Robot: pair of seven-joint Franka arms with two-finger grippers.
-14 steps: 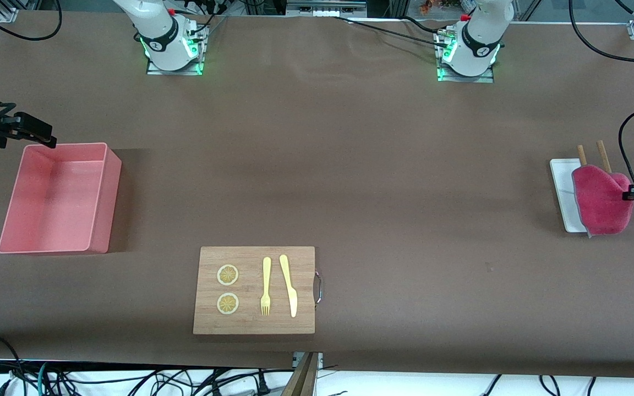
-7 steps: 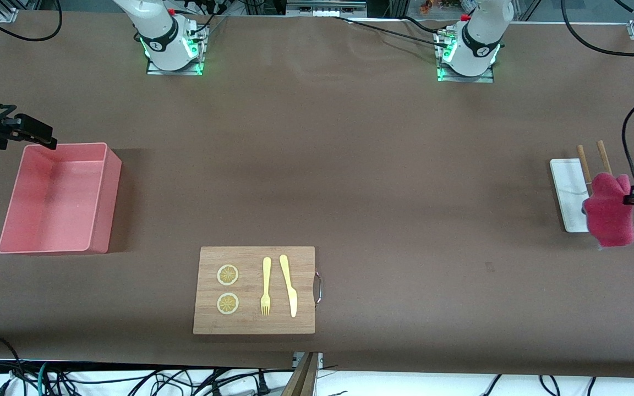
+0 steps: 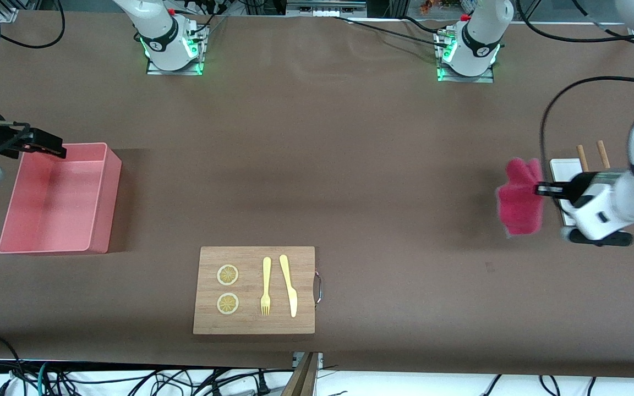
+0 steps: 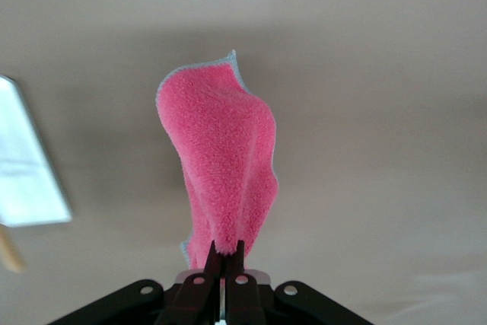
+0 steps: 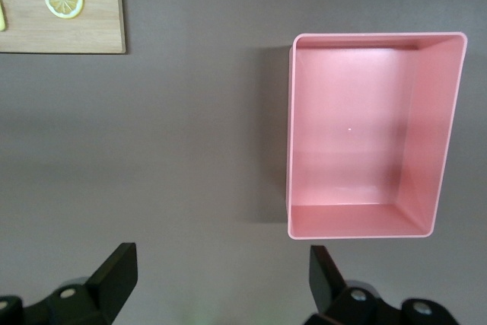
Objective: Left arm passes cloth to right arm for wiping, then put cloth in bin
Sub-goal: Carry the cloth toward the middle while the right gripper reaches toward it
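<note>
Cloth carried off the tray, toward mid-counter

My left gripper [image 3: 538,190] is clamped on the cloth [image 3: 520,197], which a second ago hung over the white tray [image 3: 562,168] and now dangles above bare counter [image 3: 350,165] just beside it. My right gripper [image 3: 47,144], jaws wide apart, has crept over the bin [image 3: 102,192] edge; board [image 3: 253,290] unchanged.

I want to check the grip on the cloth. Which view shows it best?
The left wrist view: the cloth hangs pinched in the shut left gripper. The front view shows it smaller; the right wrist view lacks it.
</note>
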